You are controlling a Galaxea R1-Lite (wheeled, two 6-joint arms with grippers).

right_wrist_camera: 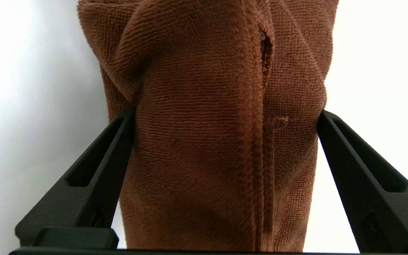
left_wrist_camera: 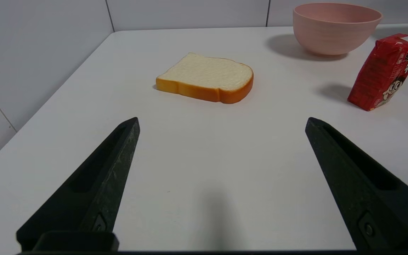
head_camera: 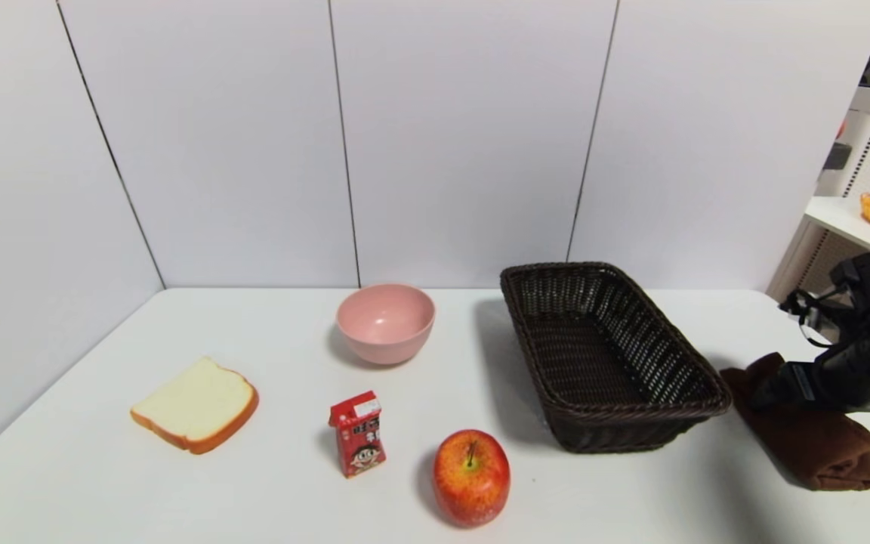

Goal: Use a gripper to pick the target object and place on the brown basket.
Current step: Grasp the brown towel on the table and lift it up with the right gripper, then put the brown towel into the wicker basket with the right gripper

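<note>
The right gripper's [right_wrist_camera: 225, 117] jaws stood spread wide, one on either side of the folded brown towel [right_wrist_camera: 221, 124], their tips touching or just beside its edges; whether they pressed it could not be told, and the cloth showed no pinch between them. In the head view the right gripper [head_camera: 771, 393] lay low over the towel [head_camera: 820, 442], which rested on the white tabletop [head_camera: 291, 483] at the robot's right, just beside the near right corner of the brown basket [head_camera: 609, 355]. The basket held nothing and the towel lay wholly outside it.

The left gripper's [left_wrist_camera: 221, 122] jaws were likewise released, wide apart and holding nothing, hovering above bare tabletop [left_wrist_camera: 204, 159] at the robot's left. Ahead of it lay a slice of bread [left_wrist_camera: 207, 76], with a red drink carton [left_wrist_camera: 384, 72] and a pink bowl [left_wrist_camera: 335, 26] farther off.

From the head view, the bread [head_camera: 195, 404] sat at the left, the carton [head_camera: 357, 432] stood near the middle, the bowl [head_camera: 385, 321] behind it, and a red apple [head_camera: 471, 476] near the front, between carton and basket.
</note>
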